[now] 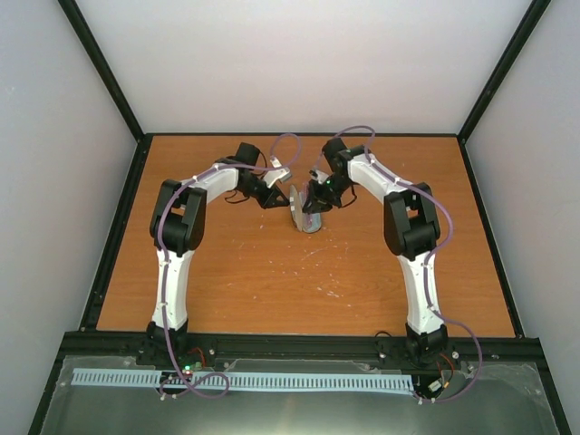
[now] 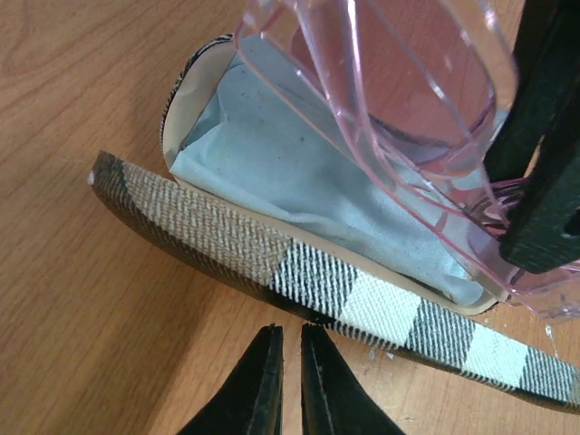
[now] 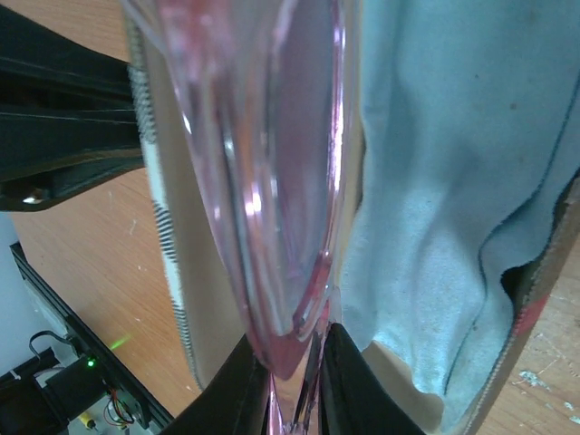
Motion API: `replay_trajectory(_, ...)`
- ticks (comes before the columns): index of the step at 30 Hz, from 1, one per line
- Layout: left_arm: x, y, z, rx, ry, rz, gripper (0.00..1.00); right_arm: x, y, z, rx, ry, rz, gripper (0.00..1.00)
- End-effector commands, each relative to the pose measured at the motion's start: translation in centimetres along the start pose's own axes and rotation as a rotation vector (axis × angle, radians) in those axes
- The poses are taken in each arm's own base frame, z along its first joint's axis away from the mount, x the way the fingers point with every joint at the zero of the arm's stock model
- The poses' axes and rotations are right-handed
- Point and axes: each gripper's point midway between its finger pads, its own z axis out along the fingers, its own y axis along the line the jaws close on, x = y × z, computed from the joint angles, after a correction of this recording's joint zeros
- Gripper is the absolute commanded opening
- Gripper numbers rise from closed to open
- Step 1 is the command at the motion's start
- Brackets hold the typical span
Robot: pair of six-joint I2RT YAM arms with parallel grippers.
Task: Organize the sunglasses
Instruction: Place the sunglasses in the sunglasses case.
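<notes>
Reading this as the insert step: your right end effector (image 3: 294, 352) is clamped on the sunglasses (image 2: 399, 100), fingertips pinching the translucent pink frame at its edge, so the lens sits edge-on to that wrist camera. The glasses hang tilted over the open case (image 2: 195, 104), lower rim down at the pale blue cloth (image 2: 272, 172) lying inside. You can't tell from these views whether the frame touches the cloth or hovers just above it. The edge grip makes sense to me: it leaves the lens faces clear and lets the frame go in lengthwise along the case. Your left end effector (image 2: 290, 331) has its fingers nearly together with nothing visible between them. Its tips are right at the outer edge of the plaid lid (image 2: 362, 308), which is swung open toward that arm above the worktop (image 2: 82, 299). My guess is it's there to hold the lid open and stop the case skating while the right arm feeds the glasses in. Temple arms: can't make out whether they're folded. Next you'd want to lower and flatten the glasses onto the cloth before letting go. Release from this tilt and I'd expect them to tip out over the lid side.
</notes>
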Motion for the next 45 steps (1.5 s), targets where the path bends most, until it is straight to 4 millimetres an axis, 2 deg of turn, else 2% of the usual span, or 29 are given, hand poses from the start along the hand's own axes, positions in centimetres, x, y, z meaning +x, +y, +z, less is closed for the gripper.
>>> replay_trajectory(1, -2.1, -1.1, -1.3, 0.003, -0.054, 0.034, 0.1, 0.4, -0.9, 0.6, 0.017, 0.034, 0.009, 0.13)
replay_trajectory(8, -2.1, -1.3, -1.5, 0.003, -0.059, 0.037, 0.1, 0.0, -1.6, 1.7, 0.024, 0.043, 0.024, 0.14)
replay_trajectory(16, -2.3, -1.4, -1.6, 0.003, -0.065, 0.039, 0.1, 0.0, -3.0, 2.4, 0.076, 0.066, 0.035, 0.25)
replay_trajectory(20, -2.3, -1.4, -1.6, 0.005, -0.066, 0.038, 0.1, -0.1, -3.5, 2.0, 0.111, 0.059, 0.038, 0.28)
replay_trajectory(27, -2.4, -1.5, -1.6, 0.009, -0.071, 0.042, 0.1, -0.8, -3.4, 0.3, 0.154, 0.019, 0.039, 0.33)
replay_trajectory(31, -2.5, -1.5, -1.6, 0.009, -0.071, 0.044, 0.1, -0.9, -3.6, 0.1, 0.167, 0.019, 0.042, 0.4)
replay_trajectory(38, -2.4, -1.5, -1.6, 0.01, -0.069, 0.041, 0.1, -1.1, -3.4, -0.1, 0.169, 0.012, 0.037, 0.45)
replay_trajectory(45, -2.3, -1.6, -1.5, 0.013, -0.066, 0.041, 0.1, -1.5, -3.1, -1.1, 0.194, -0.012, 0.024, 0.48)
